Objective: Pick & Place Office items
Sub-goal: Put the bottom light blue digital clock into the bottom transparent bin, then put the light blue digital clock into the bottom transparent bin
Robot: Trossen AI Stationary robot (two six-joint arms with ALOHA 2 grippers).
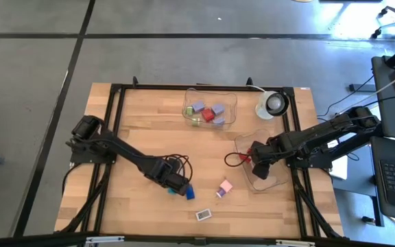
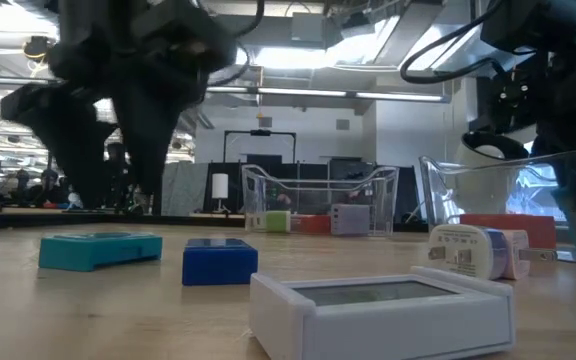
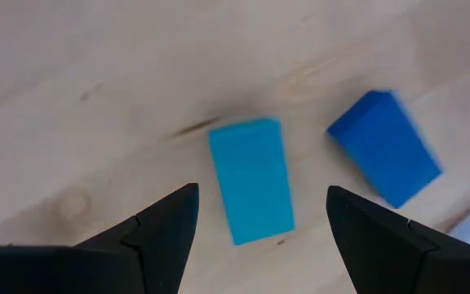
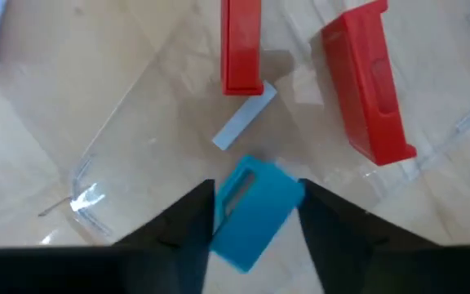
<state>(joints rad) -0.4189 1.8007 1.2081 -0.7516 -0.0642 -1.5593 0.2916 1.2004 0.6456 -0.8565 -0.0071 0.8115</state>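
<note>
The right gripper [image 4: 255,214] is opening its jaws around a teal block [image 4: 255,212], low over the near clear tub [image 1: 242,140] at the bench's right edge, so letting go should drop it beside the two red pieces [image 4: 370,82] and a pale strip [image 4: 243,122] already inside. Over on the left, the left gripper [image 3: 259,216] hovers with jaws released, straddling a second teal block [image 3: 251,180] flat on the bench [image 1: 136,123], looking lined up for a pick; a blue block [image 3: 384,147] sits just beside it. Further out, a pink-and-lavender piece [image 1: 225,186] and a white item [image 1: 203,215] wait near the front, while the far tub [image 1: 214,92] already holds sorted pieces.
</note>
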